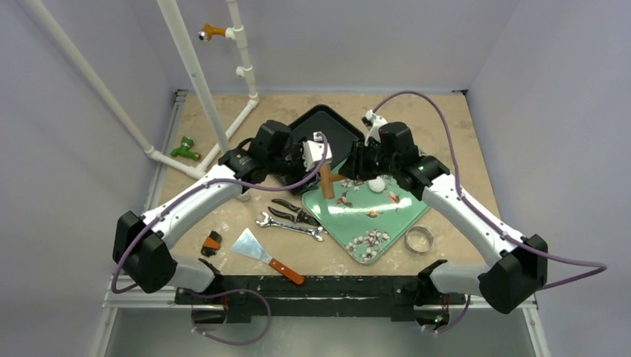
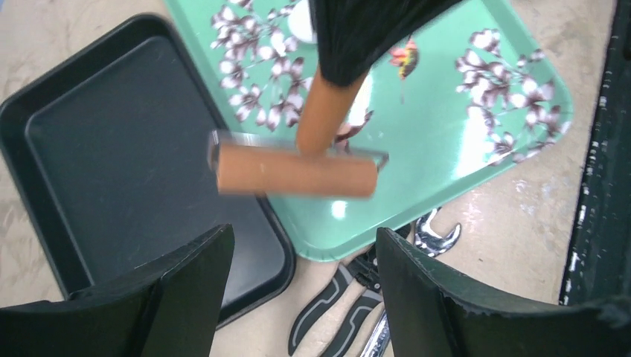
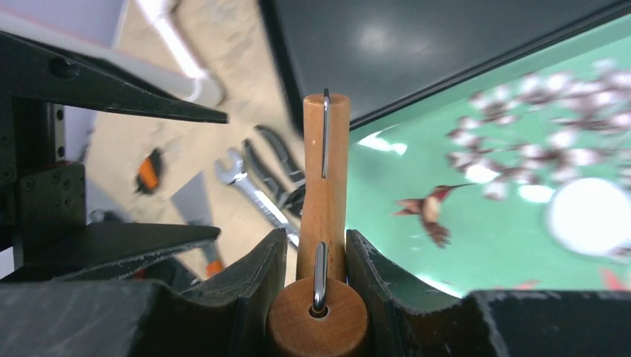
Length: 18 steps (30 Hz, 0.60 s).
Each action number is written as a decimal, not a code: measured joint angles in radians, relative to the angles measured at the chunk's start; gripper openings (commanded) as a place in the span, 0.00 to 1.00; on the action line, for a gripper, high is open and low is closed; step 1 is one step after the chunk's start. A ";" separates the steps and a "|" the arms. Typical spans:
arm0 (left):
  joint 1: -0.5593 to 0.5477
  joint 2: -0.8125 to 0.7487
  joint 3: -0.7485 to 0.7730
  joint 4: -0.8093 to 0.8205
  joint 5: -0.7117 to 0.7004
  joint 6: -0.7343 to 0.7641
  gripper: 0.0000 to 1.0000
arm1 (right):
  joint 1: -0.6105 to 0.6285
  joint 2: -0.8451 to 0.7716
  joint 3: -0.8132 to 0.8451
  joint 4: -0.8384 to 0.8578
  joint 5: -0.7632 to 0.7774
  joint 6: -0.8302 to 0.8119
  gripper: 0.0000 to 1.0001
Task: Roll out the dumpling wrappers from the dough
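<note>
ARM STATUS: both arms fwd, wrists converged over table ctr; L jaws apart, R jaws clamped.
L arm (image 1: 197,199): base at near-left, links angled up and inward, wrist pitched down. L gripper (image 2: 301,236): jaws spread wide, nothing between fingers (image 2: 186,282); sits beside and clear of the wooden roller (image 2: 298,172). R arm (image 1: 461,204): mirror pose from near-right, wrist turned inward toward L wrist. R gripper (image 3: 316,249): both fingers (image 3: 260,275) pressed on opposite sides of the roller handle, which runs out lengthwise between them. Grippers close together, facing each other.
</note>
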 measured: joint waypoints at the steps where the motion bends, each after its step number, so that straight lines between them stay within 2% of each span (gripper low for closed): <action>1: 0.006 -0.001 0.003 0.000 -0.014 -0.010 0.70 | 0.000 0.001 0.039 -0.043 0.047 -0.021 0.00; 5: 0.018 0.045 0.011 -0.014 -0.090 -0.035 0.62 | -0.002 0.002 0.187 -0.189 0.282 -0.106 0.00; 10: 0.018 0.213 0.050 -0.050 -0.164 -0.040 0.51 | -0.005 0.022 0.273 -0.313 0.503 -0.204 0.00; 14: 0.018 0.309 0.050 -0.075 -0.237 -0.008 0.49 | -0.005 0.055 0.278 -0.382 0.595 -0.252 0.00; 18: 0.018 0.332 0.050 -0.074 -0.293 0.028 0.49 | -0.006 0.066 0.274 -0.414 0.634 -0.278 0.00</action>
